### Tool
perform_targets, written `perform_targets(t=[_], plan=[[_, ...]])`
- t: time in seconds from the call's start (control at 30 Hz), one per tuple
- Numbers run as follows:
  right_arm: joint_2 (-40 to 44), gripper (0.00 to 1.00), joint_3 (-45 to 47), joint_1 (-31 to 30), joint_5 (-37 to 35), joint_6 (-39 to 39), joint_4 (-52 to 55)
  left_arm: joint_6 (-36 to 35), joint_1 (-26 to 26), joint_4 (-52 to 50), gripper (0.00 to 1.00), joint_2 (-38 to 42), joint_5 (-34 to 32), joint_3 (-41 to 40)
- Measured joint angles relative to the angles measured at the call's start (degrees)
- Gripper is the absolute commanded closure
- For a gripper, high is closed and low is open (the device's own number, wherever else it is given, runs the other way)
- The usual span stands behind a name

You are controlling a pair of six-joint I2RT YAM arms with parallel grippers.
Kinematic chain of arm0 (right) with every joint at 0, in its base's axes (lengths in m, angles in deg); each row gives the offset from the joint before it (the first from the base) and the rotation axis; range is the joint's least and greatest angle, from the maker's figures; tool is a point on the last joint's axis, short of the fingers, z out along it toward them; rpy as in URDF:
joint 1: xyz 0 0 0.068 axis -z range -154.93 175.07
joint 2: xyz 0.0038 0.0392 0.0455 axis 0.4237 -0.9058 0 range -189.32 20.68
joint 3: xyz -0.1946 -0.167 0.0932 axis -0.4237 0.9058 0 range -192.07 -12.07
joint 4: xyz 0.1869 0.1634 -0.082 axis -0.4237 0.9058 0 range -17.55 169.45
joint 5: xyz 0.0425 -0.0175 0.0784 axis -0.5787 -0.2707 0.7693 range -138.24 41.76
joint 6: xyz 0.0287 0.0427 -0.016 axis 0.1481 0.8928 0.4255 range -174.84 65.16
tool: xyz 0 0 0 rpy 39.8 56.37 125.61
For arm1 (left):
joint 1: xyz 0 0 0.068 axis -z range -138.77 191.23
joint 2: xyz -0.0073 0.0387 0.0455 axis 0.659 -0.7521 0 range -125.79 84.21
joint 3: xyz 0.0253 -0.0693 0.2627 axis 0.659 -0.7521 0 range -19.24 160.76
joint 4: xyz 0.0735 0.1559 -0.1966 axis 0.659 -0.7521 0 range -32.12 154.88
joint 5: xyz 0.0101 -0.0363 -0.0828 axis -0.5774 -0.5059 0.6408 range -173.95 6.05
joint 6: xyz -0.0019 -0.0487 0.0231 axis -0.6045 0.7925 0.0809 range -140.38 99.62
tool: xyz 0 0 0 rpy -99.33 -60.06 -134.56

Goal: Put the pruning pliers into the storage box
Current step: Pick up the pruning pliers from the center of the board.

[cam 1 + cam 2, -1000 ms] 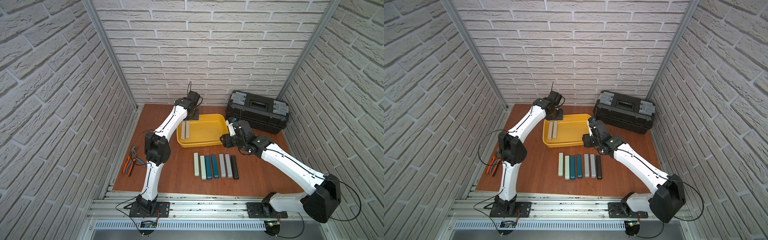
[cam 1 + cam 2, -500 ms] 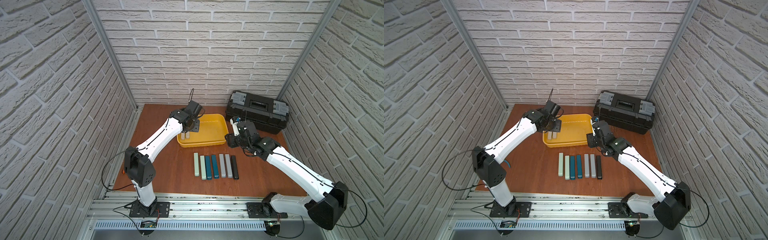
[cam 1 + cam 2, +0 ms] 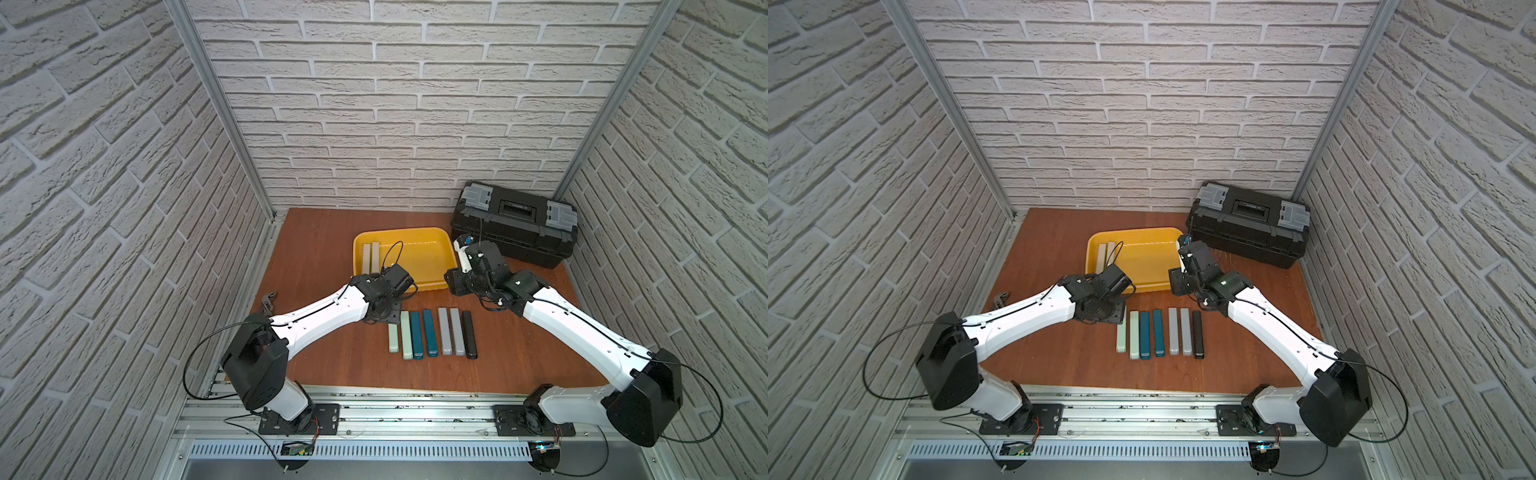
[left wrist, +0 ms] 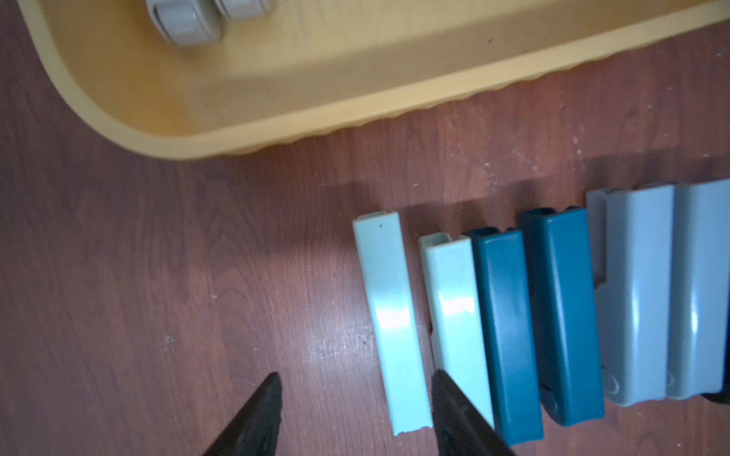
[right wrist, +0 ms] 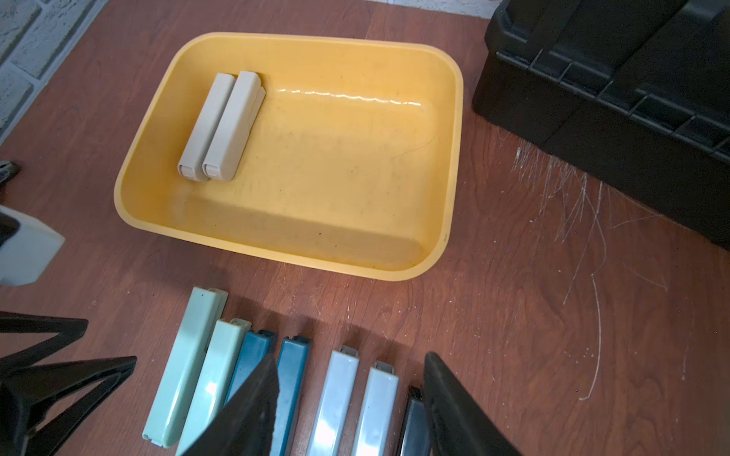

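The yellow storage box [image 3: 422,259] sits mid-table with two beige pruning pliers [image 3: 370,257] side by side along its left wall. Several more pruning pliers lie in a row on the table in front of it: mint [image 3: 393,338], teal [image 3: 429,332], grey [image 3: 444,330] and black [image 3: 469,334]. My left gripper [image 4: 355,379] is open above the table at the row's left end, the leftmost mint bar [image 4: 389,312] just inside one finger. My right gripper [image 5: 351,361] is open and empty above the far ends of the teal, grey and black bars [image 5: 335,398].
A black toolbox [image 3: 515,226] with grey latches stands at the back right, close behind my right wrist. A metal hand tool [image 3: 268,301] lies at the table's left edge, partly hidden by my left arm. Brick walls close in three sides.
My left arm has pulled back from over the storage box's far left corner to the near side, over the row's left end. The right gripper has shifted slightly. The beige bars stayed in the box.
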Motion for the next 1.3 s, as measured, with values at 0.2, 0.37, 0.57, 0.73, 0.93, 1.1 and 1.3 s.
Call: perform_targets(t=[0.2,0.37,0.57,0.73,0.93,1.1,1.3], plan=[[0.26,0.4,0.85,0.0,0.28,1.14,-0.52,2.67,0.66,1.86,0.38,0.9,1.07,-1.92],[0.26,0.33,0.85,0.0,0.76,1.2,-0.48,3.72,0.74,4.17,0.38,0.02,1.75,-2.27],[0.15,0.34,0.87,0.0,1.49,1.4,-0.94,5.27,0.74,6.32,0.38,-2.45,1.95,-3.19],[-0.39,0.34,0.87,0.0,1.79,1.38,-0.92,5.79,0.74,7.3,0.38,-4.17,2.14,-3.3],[-0.42,0.34,0.87,0.0,1.84,1.38,-0.92,6.45,0.74,7.87,0.38,-4.96,2.71,-3.56],[-0.92,0.34,0.87,0.0,2.21,1.4,-0.92,6.45,0.74,8.52,0.38,-6.1,2.97,-3.72],[-1.16,0.34,0.94,0.0,2.38,1.53,-0.94,6.47,0.74,8.66,0.39,-8.02,3.08,-3.74]])
